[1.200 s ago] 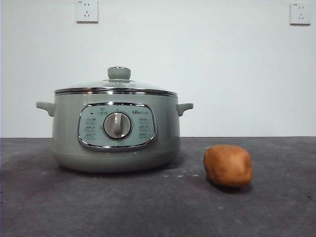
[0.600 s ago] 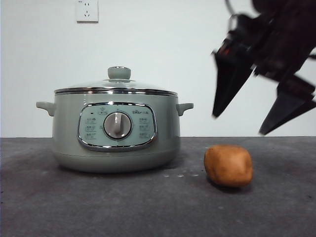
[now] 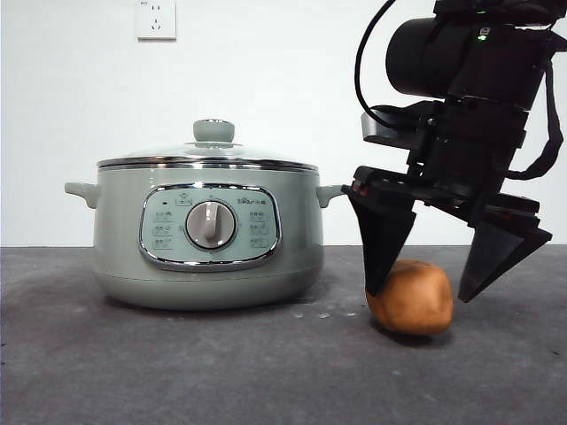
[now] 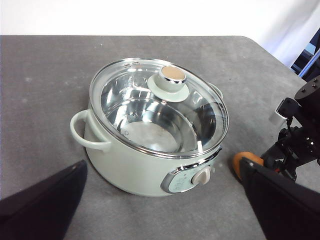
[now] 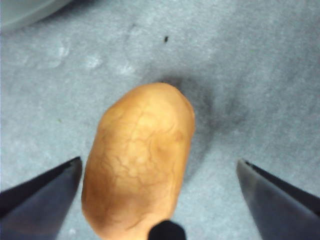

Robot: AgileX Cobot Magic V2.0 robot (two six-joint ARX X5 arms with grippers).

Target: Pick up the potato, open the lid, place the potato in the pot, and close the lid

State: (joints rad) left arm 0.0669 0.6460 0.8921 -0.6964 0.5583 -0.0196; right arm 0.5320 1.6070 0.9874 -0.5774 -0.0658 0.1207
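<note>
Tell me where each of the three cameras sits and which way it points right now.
Front view: low at table height, looking level at the pot, lid and potato; right gripper straddles the potato.
Left wrist view: high, looking down into the lidded pot; left gripper jaws at the bottom edge.
Right wrist view: directly above the potato, open jaws either side.
All three share the potato.

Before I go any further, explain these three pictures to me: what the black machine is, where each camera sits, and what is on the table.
It is a robot with two arms, each ending in a two-jawed gripper. One camera looks level across the table; the other two ride on the wrists. On the table stand a pale green electric pot, its glass lid on, and a potato beside it. The right gripper hangs over the potato, jaws open on either side, holding nothing. The left gripper waits near the pot, open.
</note>
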